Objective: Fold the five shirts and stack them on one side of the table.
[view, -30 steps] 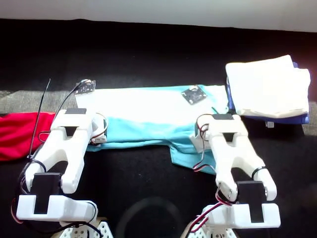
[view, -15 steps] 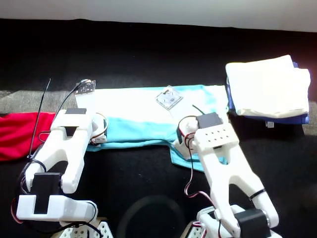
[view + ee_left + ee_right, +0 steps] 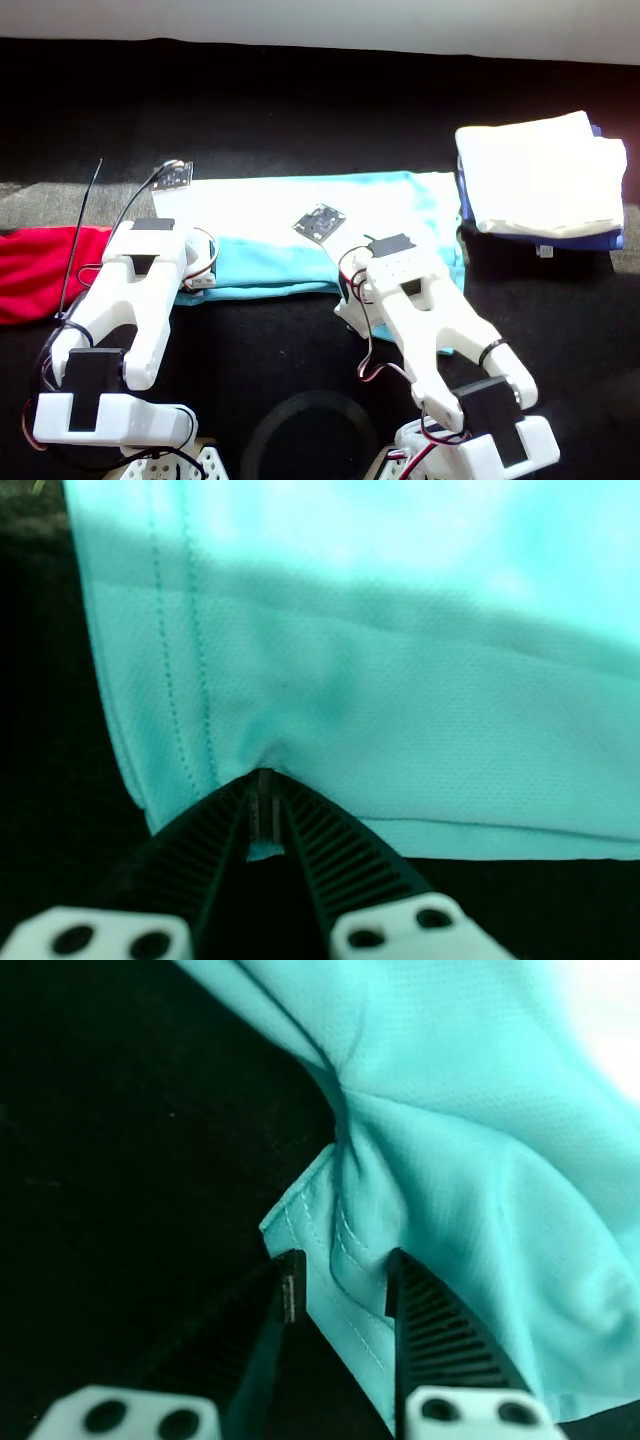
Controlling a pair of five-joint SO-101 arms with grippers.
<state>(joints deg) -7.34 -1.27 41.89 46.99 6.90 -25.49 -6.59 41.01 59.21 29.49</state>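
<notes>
A teal shirt [image 3: 300,225] lies spread across the middle of the black table [image 3: 300,110]. My left gripper [image 3: 265,810] is shut on the shirt's hem [image 3: 200,740] at its left lower corner, where the cloth puckers between the fingertips. My right gripper [image 3: 340,1275] stands open at the shirt's near edge in the middle, with a bunched fold of teal cloth [image 3: 365,1200] between its fingers. In the high view the left arm [image 3: 135,300] and the right arm [image 3: 420,320] both reach from the near side. A red shirt [image 3: 40,270] lies at the far left.
A folded stack, white shirt [image 3: 540,175] over a blue one [image 3: 600,240], sits at the right side. Bare black table stretches behind the teal shirt. A dark ring [image 3: 305,435] lies between the arm bases at the near edge.
The right arm has swung left from the shirt's right part to its near middle edge. The left arm and its hold have not changed.
</notes>
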